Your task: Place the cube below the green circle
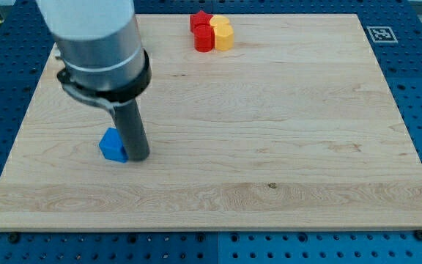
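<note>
A blue cube (pixel 111 145) lies on the wooden board (pixel 269 147) at the view's left, below the middle. My tip (pixel 138 157) touches the board just to the right of the blue cube, against its side. The arm's grey body (pixel 94 44) rises above it toward the view's top left and hides part of the board behind it. No green circle shows in this view.
At the view's top, near the middle, a red star-like block (pixel 199 20), a red block (pixel 204 38) and a yellow heart-like block (pixel 223 34) sit pressed together. A marker tag (pixel 380 34) lies on the blue perforated table beyond the board's top right corner.
</note>
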